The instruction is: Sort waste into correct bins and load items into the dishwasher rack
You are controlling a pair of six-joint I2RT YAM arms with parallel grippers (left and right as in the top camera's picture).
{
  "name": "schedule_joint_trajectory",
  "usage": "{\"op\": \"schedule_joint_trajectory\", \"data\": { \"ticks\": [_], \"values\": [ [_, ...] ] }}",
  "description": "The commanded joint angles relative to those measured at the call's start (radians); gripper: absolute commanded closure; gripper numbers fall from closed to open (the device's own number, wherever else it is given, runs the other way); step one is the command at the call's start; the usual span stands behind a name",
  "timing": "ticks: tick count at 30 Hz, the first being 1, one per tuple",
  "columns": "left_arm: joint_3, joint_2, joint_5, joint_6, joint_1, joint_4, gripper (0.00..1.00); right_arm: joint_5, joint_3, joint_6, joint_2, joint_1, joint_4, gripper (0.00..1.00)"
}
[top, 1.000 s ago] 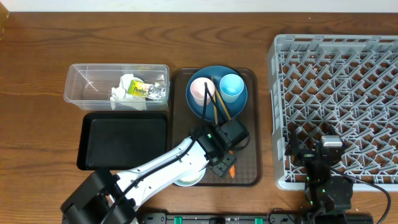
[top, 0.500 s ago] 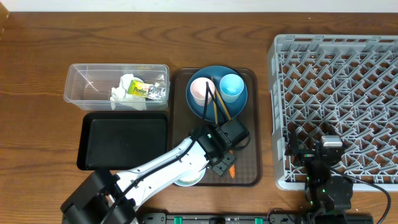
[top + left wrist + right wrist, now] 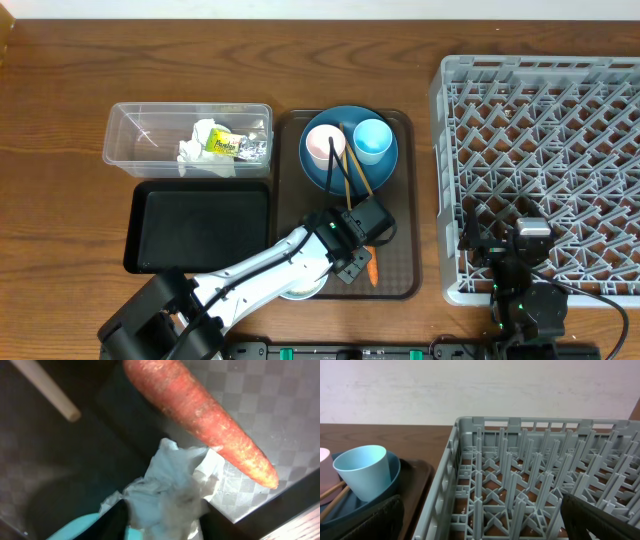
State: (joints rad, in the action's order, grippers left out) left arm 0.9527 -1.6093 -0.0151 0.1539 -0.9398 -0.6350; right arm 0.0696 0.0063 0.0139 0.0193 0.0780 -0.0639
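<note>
On the brown tray (image 3: 400, 250), left jaws close on a paper wad (image 3: 167, 495), carrot (image 3: 200, 420) just beyond; right jaws gape wide.

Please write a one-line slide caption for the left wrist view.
Left gripper closes on a crumpled white paper wad lying beside an orange carrot on the brown tray.

The carrot (image 3: 200, 425) is orange with paler, dusty streaks. The tray (image 3: 398, 240) is brown, with a fine chequered texture up close. The paper (image 3: 170, 490) is white, shadowed grey in its folds. The bowl (image 3: 300, 291), mostly hidden, looks light turquoise. The plate (image 3: 318, 170) is deep blue, one cup (image 3: 325, 145) pinkish-white, the other cup (image 3: 372, 138) light blue. The chopsticks (image 3: 352, 172) are tan. The rack (image 3: 540, 130) is a grey lattice. The tub (image 3: 140, 135) is clear, the wrapper (image 3: 222, 142) yellow-green and the bin (image 3: 200, 228) black. The table (image 3: 60, 150) is dark brown, wood-grained.
</note>
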Motion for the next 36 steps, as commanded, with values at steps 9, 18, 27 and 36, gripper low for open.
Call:
{"op": "schedule_joint_trajectory", "data": {
  "ticks": [9, 18, 27, 36],
  "values": [
    [0.0, 0.004, 0.027, -0.004, -0.002, 0.012, 0.88, 0.001, -0.001, -0.008, -0.001, -0.013, -0.004, 0.01],
    [0.064, 0.119, 0.027, -0.005, -0.001, -0.029, 0.92, 0.001, -0.001, -0.008, -0.001, -0.013, -0.004, 0.01],
    [0.065, 0.317, 0.035, -0.004, 0.017, -0.097, 0.92, 0.001, -0.001, -0.008, -0.001, -0.013, -0.004, 0.01],
    [0.065, 0.492, 0.244, 0.076, 0.232, -0.034, 0.92, 0.001, -0.001, -0.008, -0.001, -0.013, -0.004, 0.01]
  ]
}}
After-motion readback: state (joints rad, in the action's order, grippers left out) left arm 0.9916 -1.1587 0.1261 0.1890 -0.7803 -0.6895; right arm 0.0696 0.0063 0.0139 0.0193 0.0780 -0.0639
